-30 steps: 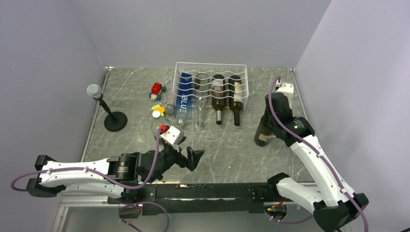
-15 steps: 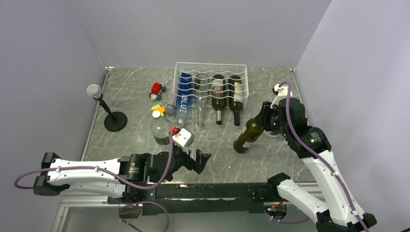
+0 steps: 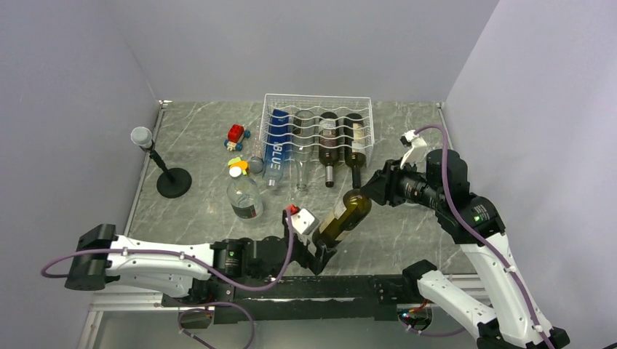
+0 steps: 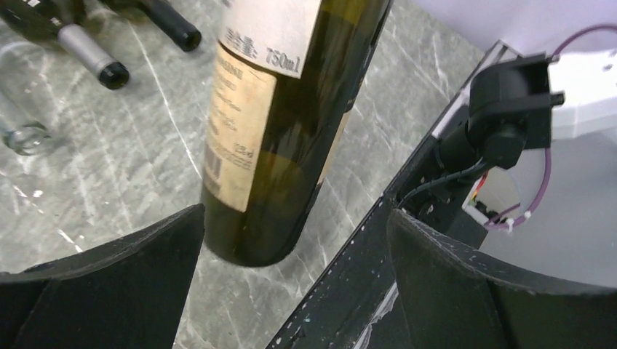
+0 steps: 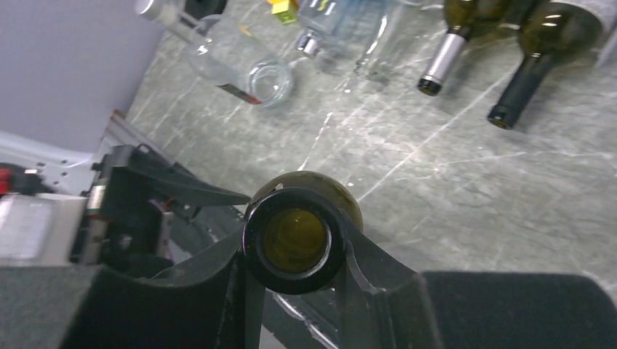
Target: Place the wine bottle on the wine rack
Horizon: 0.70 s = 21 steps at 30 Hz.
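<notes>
Scene: A grey marbled table [image 3: 196, 145] is shown from above, walled in pale lilac, with two robot arms bolted at its near edge.
Wine bottle: A dark green wine bottle [image 3: 343, 217] with a cream label is held in the air, steeply tilted, mouth toward the right arm and base toward the near left. It is kept over the near middle of the table, well apart from the rack and not laid in it. From the left wrist camera, "750ml" can be read on the label.
Right gripper: The right gripper [image 5: 295, 247] is clamped around the neck of the wine bottle just below the mouth, one finger pressed on each side. The open mouth is seen end-on from the right wrist camera.
Left gripper: The left gripper [image 3: 321, 256] is spread wide and nothing is held. The bottle's base is seen low between its two black fingers [image 4: 109, 283]; whether either finger touches the glass cannot be told.
Wine rack: A white wire wine rack [image 3: 318, 97] is set at the far middle of the table, its wavy cross-wires forming grooves.
Rack contents: Four bottles are laid side by side, necks toward the arms: a blue bottle [image 3: 277, 142] at the left, then a clear bottle [image 3: 300, 174], then two dark bottles [image 3: 329, 145] at the right.
Loose things: A plastic bottle [image 3: 244, 198] is stood upright left of centre. A microphone [image 3: 142, 136] on a round black base is placed near the left edge. A red toy car [image 3: 235, 134] and a few small coloured pieces [image 3: 237, 166] are scattered between the microphone and the rack.
</notes>
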### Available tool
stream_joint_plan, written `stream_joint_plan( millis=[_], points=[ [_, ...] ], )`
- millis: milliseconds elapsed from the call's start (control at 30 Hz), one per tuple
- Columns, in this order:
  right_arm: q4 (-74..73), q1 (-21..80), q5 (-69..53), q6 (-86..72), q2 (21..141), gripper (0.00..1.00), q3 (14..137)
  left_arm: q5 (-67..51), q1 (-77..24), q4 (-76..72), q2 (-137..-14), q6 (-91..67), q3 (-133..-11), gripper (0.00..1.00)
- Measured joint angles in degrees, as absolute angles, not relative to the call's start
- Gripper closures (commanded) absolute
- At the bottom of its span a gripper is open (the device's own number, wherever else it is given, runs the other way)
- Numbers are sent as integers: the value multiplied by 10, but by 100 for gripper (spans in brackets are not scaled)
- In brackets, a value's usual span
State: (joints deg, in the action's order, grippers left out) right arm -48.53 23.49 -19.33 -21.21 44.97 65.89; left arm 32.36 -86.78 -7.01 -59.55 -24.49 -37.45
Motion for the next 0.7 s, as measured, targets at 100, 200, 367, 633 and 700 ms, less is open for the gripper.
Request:
stream_joint_plan(
  millis=[100,200,367,633,700],
  points=[
    [-470,235,-225,-223,445,100,647,297,-864,-117,-624,-239,-351,1],
    [-465,236,-241,-225,438,100,625,276,-859,-159,-641,-233,-323,1],
    [-460,236,-269,-237,430,100,598,252,-850,-202,-652,-232,-296,1],
    [-417,238,-340,-272,411,100,581,224,-827,-242,-665,-230,-293,1],
    [-401,237,-350,-274,408,100,575,216,-822,-243,-666,-230,-293,16]
  ],
)
